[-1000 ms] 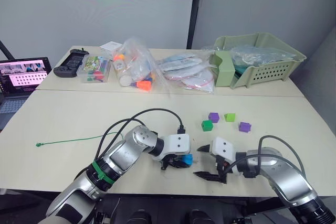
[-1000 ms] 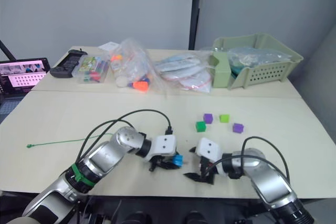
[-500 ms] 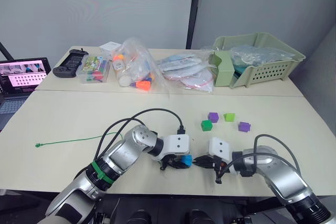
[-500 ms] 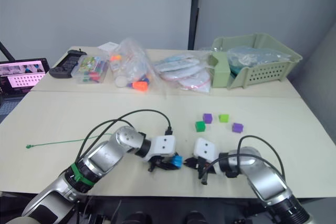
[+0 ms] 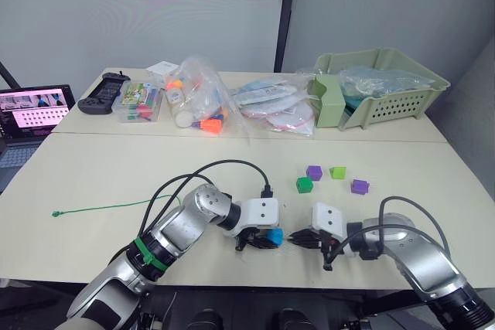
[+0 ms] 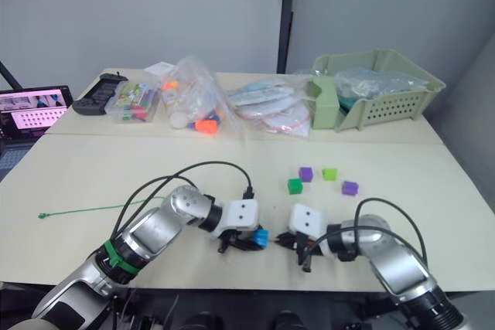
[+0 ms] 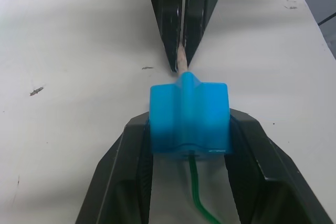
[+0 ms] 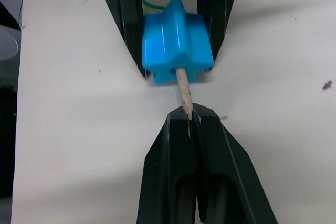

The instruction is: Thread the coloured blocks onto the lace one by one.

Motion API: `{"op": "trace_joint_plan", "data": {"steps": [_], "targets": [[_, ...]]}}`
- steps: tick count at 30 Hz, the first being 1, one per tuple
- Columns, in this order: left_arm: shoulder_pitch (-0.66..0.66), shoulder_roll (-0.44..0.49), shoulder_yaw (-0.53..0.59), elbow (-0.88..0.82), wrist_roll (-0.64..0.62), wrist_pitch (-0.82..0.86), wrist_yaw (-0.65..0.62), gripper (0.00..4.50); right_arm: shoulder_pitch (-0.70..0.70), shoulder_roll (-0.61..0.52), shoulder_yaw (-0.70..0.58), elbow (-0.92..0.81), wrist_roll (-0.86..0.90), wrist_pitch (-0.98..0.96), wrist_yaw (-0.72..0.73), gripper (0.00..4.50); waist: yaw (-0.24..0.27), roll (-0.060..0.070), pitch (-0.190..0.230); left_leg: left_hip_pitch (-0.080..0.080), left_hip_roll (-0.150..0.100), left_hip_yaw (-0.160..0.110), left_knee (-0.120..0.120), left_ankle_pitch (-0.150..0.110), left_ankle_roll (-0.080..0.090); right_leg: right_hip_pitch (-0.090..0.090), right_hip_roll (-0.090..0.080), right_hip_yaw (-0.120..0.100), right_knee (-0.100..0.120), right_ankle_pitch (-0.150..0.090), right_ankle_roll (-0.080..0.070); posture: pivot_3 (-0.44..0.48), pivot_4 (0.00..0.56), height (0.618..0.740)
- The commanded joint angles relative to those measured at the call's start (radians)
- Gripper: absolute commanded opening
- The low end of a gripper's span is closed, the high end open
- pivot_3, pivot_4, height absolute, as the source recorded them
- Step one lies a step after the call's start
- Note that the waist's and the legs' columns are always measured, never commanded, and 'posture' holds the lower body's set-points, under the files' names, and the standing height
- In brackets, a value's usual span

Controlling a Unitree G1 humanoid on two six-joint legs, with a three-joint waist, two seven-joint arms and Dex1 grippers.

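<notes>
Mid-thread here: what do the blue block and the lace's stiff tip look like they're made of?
The blue block looks like moulded plastic, smooth and semi-glossy, with soft highlights and rounded edges. The lace tip looks like a matte tan stick, perhaps wood or stiffened cord; hard to tell. The lace behind it is thin green cord, apparently fibre or plastic.

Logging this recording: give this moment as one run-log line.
left gripper: shut on blue block | right gripper: shut on lace tip poking through block | four blocks unthreaded

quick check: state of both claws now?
Left claw: shut on the blue block.
Right claw: shut on the lace tip poking out of that block.
</notes>
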State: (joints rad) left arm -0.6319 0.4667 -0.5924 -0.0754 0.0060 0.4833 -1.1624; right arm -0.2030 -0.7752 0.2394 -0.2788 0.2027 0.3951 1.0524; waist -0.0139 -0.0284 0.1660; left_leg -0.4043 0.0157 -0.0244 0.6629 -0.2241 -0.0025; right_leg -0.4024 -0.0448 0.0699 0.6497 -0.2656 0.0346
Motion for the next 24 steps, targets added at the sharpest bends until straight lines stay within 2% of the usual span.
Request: {"op": "trace_joint_plan", "data": {"steps": [1,4,9,12,14,17,20,24], "targets": [[-0.004,0.009,-0.011,-0.006,0.007,0.003,-0.019,1.39,0.019,-0.028,-0.051,-0.041,0.019,-0.024,0.014,0.0,0.0,0.0,0.0,0.0,0.0,0.0,0.0,0.0,0.0,0.0,0.0,0.0,0.0,0.0,0.0,0.0,0.15,0.74],[0.0,0.02,0.002,-0.012,0.005,0.01,-0.015,1.39,0.037,-0.042,-0.067,-0.051,0.024,-0.027,0.019,0.0,-0.001,0.0,0.0,0.0,0.0,0.0,0.0,0.0,0.0,0.0,0.0,0.0,0.0,0.0,0.0,0.0,0.15,0.74],[0.025,0.115,0.067,-0.023,-0.014,-0.022,-0.038,1.39,0.045,-0.049,-0.086,-0.068,0.031,-0.018,0.012,0.0,-0.008,0.0,0.0,0.0,0.001,0.0,0.0,0.0,0.0,0.0,0.001,0.0,0.001,0.0,0.0,0.0,0.15,0.74],[0.077,0.273,0.169,0.047,-0.037,-0.105,-0.091,1.39,0.04,-0.045,-0.09,-0.077,0.032,-0.012,0.007,0.0,-0.016,0.0,0.0,0.001,0.001,0.0,0.0,0.0,0.0,-0.001,0.001,0.0,0.002,0.0,0.0,0.0,0.15,0.74],[0.107,0.388,0.228,0.145,-0.039,-0.236,-0.135,1.39,0.031,-0.04,-0.082,-0.08,0.027,-0.01,0.003,0.0,-0.027,0.0,0.0,0.001,0.002,0.0,0.0,0.0,0.0,-0.001,0.001,0.0,0.003,0.0,0.0,0.0,0.15,0.74],[0.122,0.484,0.286,0.284,-0.05,-0.394,-0.183,1.39,0.014,-0.029,-0.064,-0.082,0.019,-0.003,-0.004,0.0,-0.033,0.0,0.0,0.006,0.002,0.001,-0.001,0.0,0.0,-0.001,0.001,0.0,0.008,-0.001,-0.002,0.0,0.15,0.74],[0.099,0.52,0.351,0.462,-0.072,-0.521,-0.211,1.39,0.0,-0.017,-0.051,-0.086,0.015,0.004,-0.007,0.0,-0.027,0.0,0.0,0.006,0.002,0.001,-0.001,0.0,0.0,-0.001,0.001,0.0,0.008,-0.002,-0.003,0.0,0.15,0.74],[0.03,0.577,0.381,0.76,-0.026,-0.738,-0.248,1.39,-0.013,-0.004,-0.037,-0.08,0.011,0.002,-0.009,0.0,-0.022,0.0,0.0,0.005,0.002,0.002,-0.001,0.0,0.0,-0.002,0.001,-0.001,0.008,-0.002,-0.003,0.0,0.15,0.74]]}}
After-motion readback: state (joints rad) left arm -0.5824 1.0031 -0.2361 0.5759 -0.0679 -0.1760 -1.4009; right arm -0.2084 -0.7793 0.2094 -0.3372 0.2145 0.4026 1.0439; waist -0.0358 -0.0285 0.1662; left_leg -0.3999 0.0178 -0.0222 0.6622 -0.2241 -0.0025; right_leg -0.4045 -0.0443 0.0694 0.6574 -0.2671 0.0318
